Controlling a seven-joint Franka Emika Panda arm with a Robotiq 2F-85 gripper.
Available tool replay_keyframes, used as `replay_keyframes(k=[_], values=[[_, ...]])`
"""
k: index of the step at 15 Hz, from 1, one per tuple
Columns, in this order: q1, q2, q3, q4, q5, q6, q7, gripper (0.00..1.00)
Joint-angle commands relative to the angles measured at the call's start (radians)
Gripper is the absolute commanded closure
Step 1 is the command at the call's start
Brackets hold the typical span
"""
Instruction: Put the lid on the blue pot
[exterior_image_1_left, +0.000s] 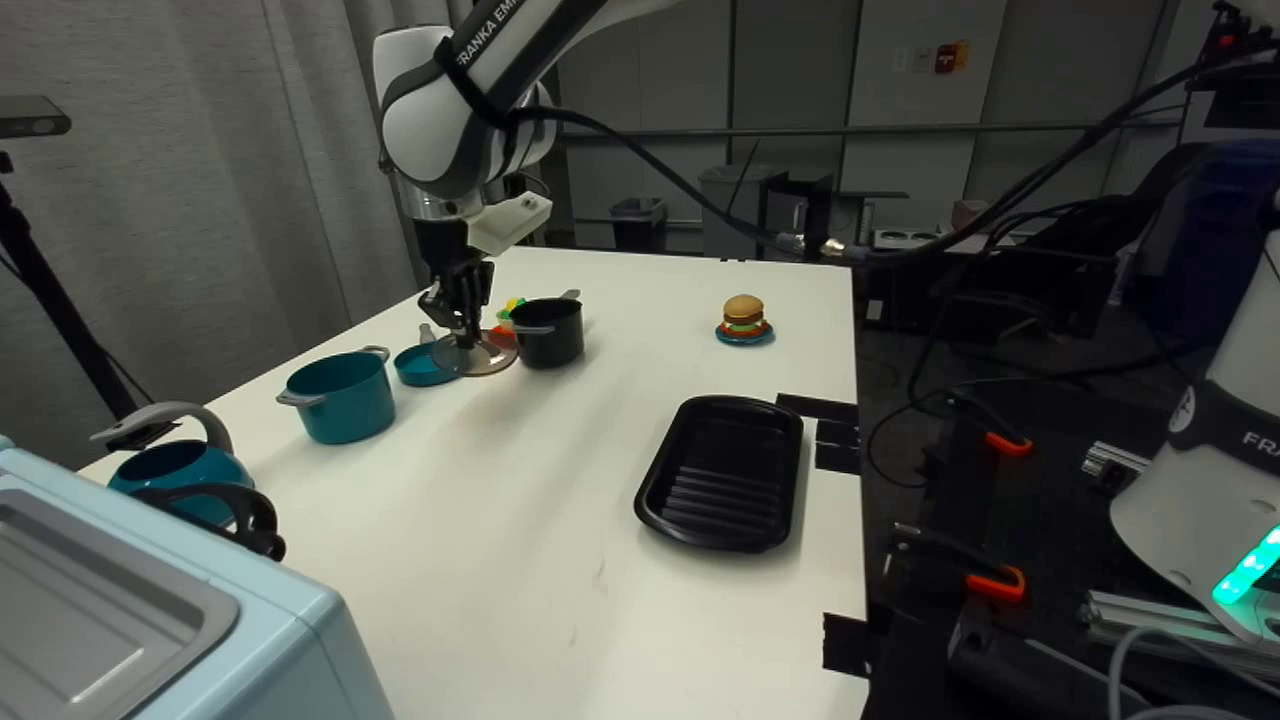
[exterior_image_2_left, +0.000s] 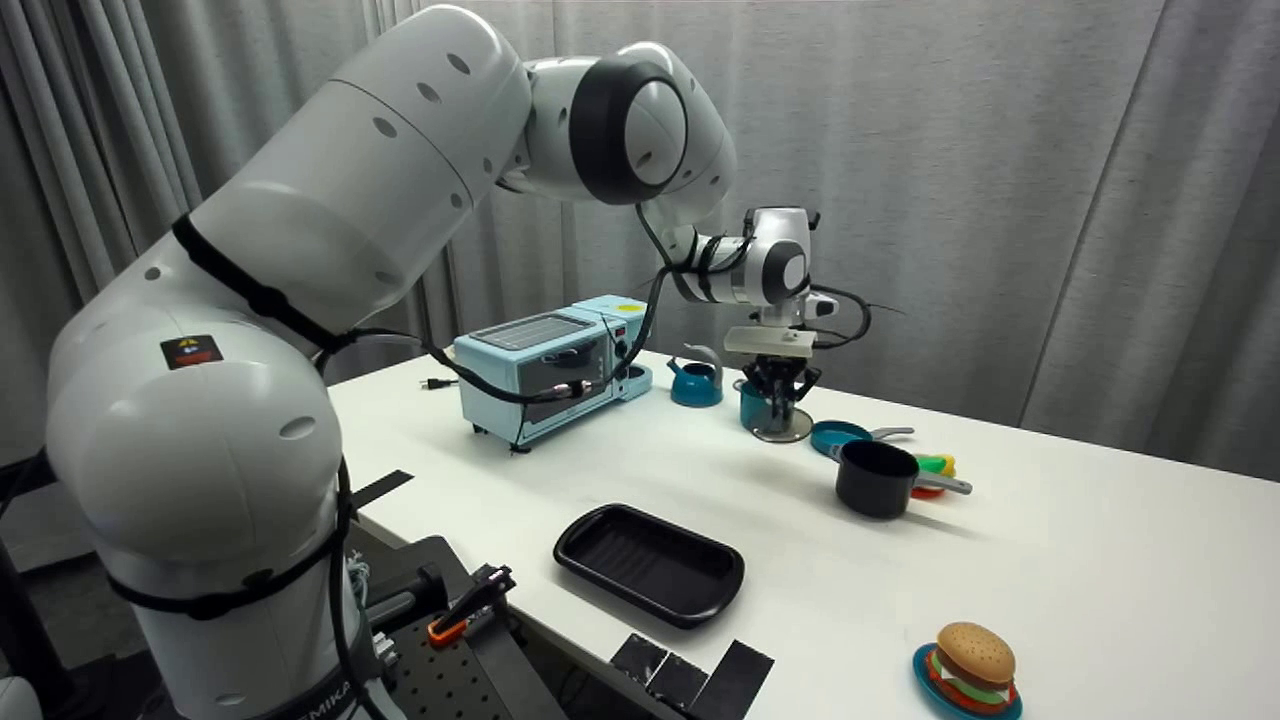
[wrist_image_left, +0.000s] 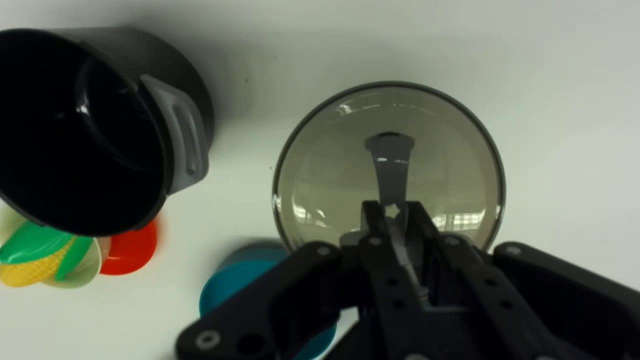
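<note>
The end effector (wrist_image_left: 392, 209) points down, its jaws drawn in to a narrow gap and clamped on the raised knob at the centre of the lid (wrist_image_left: 389, 165). The lid, a grey see-through disc with a shiny rim, sits roughly level beneath; that rim is clear of the white worktop (exterior_image_1_left: 520, 600).

In an exterior view the blue pot (exterior_image_1_left: 350, 405) stands upright, left of the lid and nearer, its mouth uncovered and its two grey handles jutting out. Lid and pot are apart. Between them and a little farther back lies a shallow blue pan (exterior_image_1_left: 422, 368); the lid overlaps its edge in that view and in the wrist view, and contact cannot be judged. Just right of the lid, a gap between them, stands the black pot (exterior_image_1_left: 550, 335), with toy corn (wrist_image_left: 40, 257) and a red piece (wrist_image_left: 132, 249) partly showing beside it.

Left of the blue pot in both exterior views are a blue kettle (exterior_image_2_left: 695, 386) and, beyond that, a light-blue toaster oven (exterior_image_2_left: 550, 362). A black baking tray (exterior_image_1_left: 722, 475) lies well apart from the pots, and a toy burger (exterior_image_1_left: 743, 312) rests on a small blue plate (exterior_image_1_left: 745, 340).
</note>
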Motion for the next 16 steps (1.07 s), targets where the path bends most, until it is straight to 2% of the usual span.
replay_keyframes(k=[1,9,16], values=[[0.02,0.077,-0.007,0.146,0.006,-0.014,-0.002,0.96],[0.06,0.205,-0.005,0.382,0.012,-0.012,0.001,0.96],[0.061,0.287,0.006,0.535,0.028,-0.01,-0.019,0.96]])
